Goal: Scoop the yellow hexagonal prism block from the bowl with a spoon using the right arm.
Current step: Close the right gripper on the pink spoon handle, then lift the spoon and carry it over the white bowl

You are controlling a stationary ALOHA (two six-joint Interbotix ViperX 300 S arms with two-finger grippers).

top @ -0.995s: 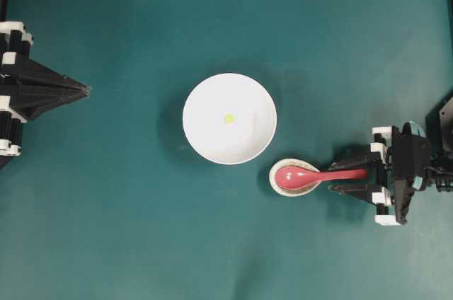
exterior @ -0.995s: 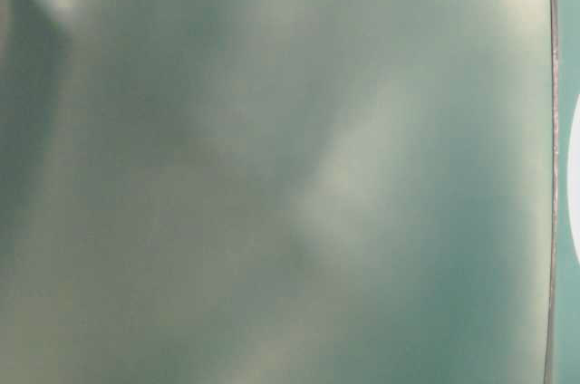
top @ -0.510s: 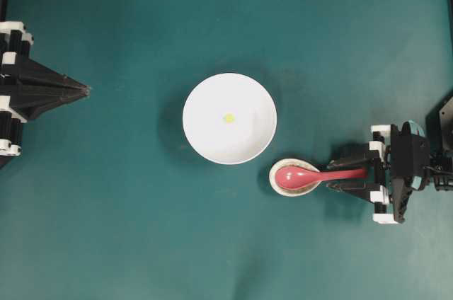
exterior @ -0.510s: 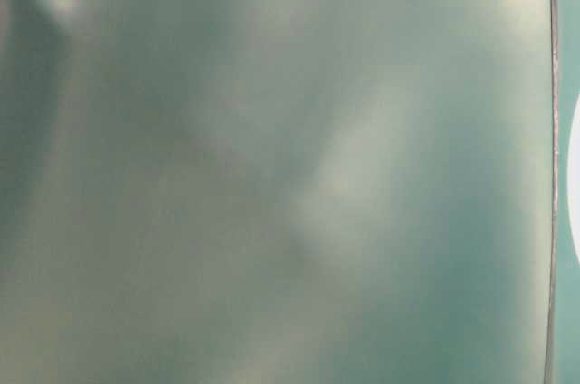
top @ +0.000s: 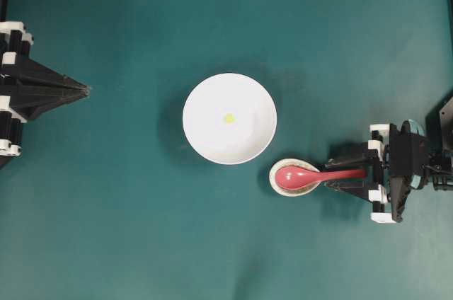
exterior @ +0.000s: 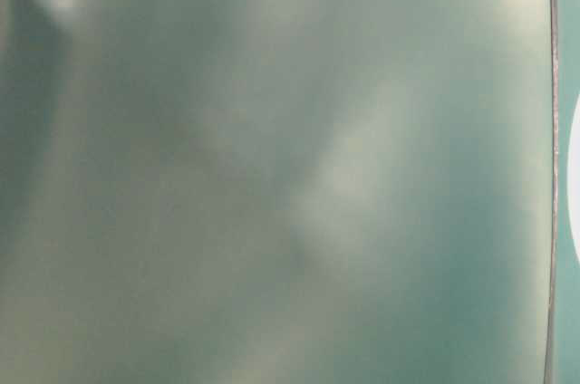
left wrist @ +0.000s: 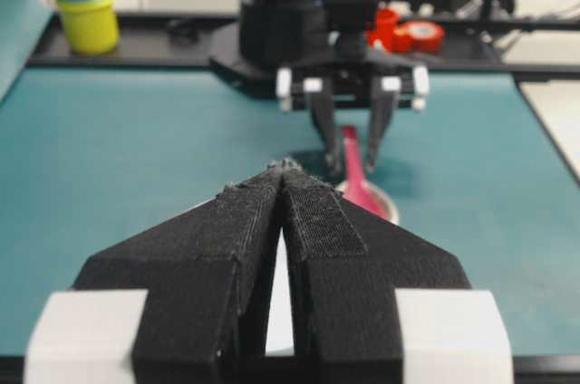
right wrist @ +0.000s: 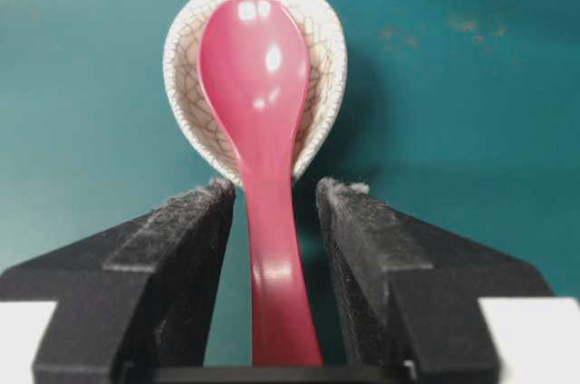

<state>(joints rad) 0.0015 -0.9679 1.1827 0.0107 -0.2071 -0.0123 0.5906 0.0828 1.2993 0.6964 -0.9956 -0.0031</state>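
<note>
The white bowl (top: 212, 141) sits mid-table with the tiny yellow hexagonal prism block (top: 228, 118) near its middle. Just right of the bowl and nearer the front, the pink-red spoon (top: 297, 176) lies with its scoop in a small speckled spoon rest (top: 277, 182), handle pointing right. My right gripper (top: 338, 175) straddles that handle. In the right wrist view the spoon (right wrist: 258, 85) runs between the fingers (right wrist: 195, 230) with a gap on each side, so the gripper (right wrist: 276, 189) is open. My left gripper (top: 86, 90) rests at the left edge, shut and holding nothing (left wrist: 284, 167).
The table-level view is a blurred teal surface with only a white sliver at its right edge. Beyond the table's far end, in the left wrist view, stand a yellow tub with a blue lid (left wrist: 86, 13) and red items (left wrist: 408, 35).
The right gripper's jaws have narrowed a little around the spoon handle. Spoon, bowl, block and left arm have not moved.
</note>
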